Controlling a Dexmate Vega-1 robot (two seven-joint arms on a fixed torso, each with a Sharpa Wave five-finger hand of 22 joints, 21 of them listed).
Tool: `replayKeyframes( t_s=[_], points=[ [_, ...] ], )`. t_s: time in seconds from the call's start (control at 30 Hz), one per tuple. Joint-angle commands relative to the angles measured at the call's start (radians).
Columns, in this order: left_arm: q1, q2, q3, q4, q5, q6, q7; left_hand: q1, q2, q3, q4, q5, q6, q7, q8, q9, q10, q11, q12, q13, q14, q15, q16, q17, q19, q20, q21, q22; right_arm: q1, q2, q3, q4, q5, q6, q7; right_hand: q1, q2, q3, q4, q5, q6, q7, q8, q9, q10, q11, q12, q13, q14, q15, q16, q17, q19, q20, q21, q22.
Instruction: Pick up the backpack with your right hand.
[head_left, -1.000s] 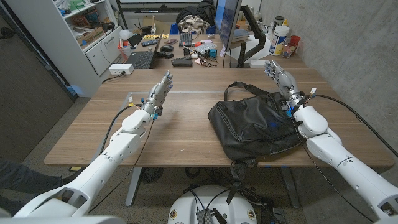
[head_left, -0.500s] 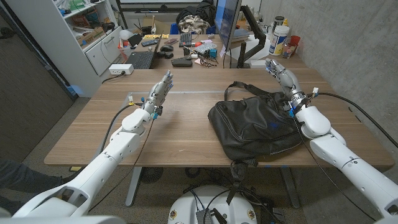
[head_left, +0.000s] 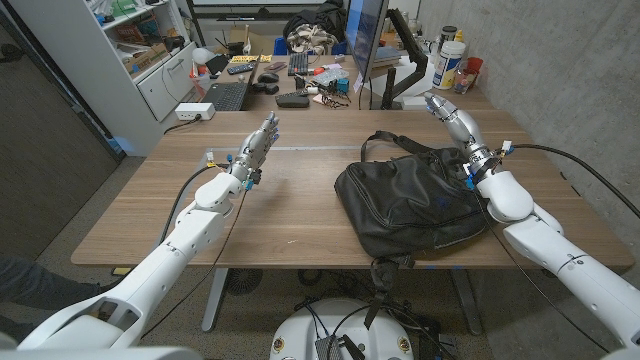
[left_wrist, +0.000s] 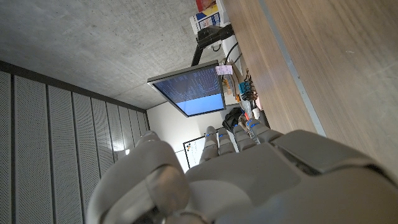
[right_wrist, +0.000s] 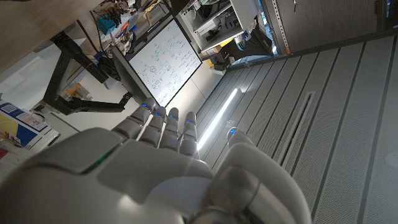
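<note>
A black backpack (head_left: 408, 203) lies on the wooden table (head_left: 290, 200) at its right half, its carry strap (head_left: 385, 137) arching up at the far side and a strap hanging over the near edge. My right hand (head_left: 455, 122) is raised beyond the bag's far right corner, fingers straight and apart, holding nothing; its palm side fills the lower part of the right wrist view (right_wrist: 155, 174). My left hand (head_left: 259, 146) stands over the table's left half, well away from the bag, fingers extended and empty; its palm side appears in the left wrist view (left_wrist: 236, 180).
Behind the table stands a cluttered desk with a monitor (head_left: 365, 40), a keyboard (head_left: 226, 95) and bottles (head_left: 450, 60). A white shelf unit (head_left: 140, 50) is at the back left. A concrete wall runs along the right side.
My right hand has lifted slightly and shifted toward the far side of the backpack. The left arm and the bag have not moved.
</note>
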Motion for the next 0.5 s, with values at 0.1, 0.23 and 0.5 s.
replayKeyframes(
  t_s=[0.1, 0.23, 0.5],
  points=[
    [-0.003, 0.008, -0.004, -0.004, -0.004, 0.003, -0.005, 0.01, 0.003, -0.002, 0.001, -0.001, 0.011, 0.004, 0.005, 0.004, 0.0, -0.006, 0.003, 0.003, 0.001, -0.001, 0.006, 0.003, -0.013, -0.022, 0.001, 0.003, -0.044, -0.055, 0.021, -0.071, -0.128, -0.027, -0.08, 0.014, -0.005, 0.004, -0.013, -0.003, 0.004, -0.008, 0.0, 0.005, 0.001, -0.01, -0.005, 0.002, 0.009, 0.003, -0.003, 0.003, 0.008, 0.015, 0.001, 0.005],
    [-0.007, 0.008, -0.003, -0.003, 0.001, 0.0, -0.004, 0.01, 0.003, -0.002, 0.0, -0.002, 0.014, 0.007, 0.005, 0.004, 0.002, 0.003, 0.003, 0.003, 0.001, 0.002, 0.006, 0.003, -0.01, -0.042, 0.002, 0.003, -0.06, -0.072, 0.031, -0.093, -0.146, -0.036, -0.092, 0.021, -0.01, 0.004, -0.02, -0.004, 0.002, -0.009, -0.001, 0.005, 0.003, -0.011, -0.005, 0.002, 0.016, 0.002, -0.002, 0.003, 0.032, 0.037, 0.008, 0.004],
    [-0.01, 0.009, -0.003, -0.008, 0.003, 0.001, -0.004, 0.011, 0.004, -0.003, -0.001, -0.003, 0.014, 0.009, 0.004, 0.004, -0.003, 0.004, 0.001, 0.003, -0.006, 0.002, 0.003, 0.003, -0.017, -0.042, -0.001, 0.003, -0.082, -0.097, 0.046, -0.125, -0.195, -0.05, -0.118, 0.028, -0.013, 0.004, -0.027, -0.005, -0.003, -0.013, -0.002, 0.006, 0.005, -0.011, -0.006, 0.002, 0.029, -0.005, 0.001, 0.003, 0.049, 0.066, 0.01, 0.003]
  ],
)
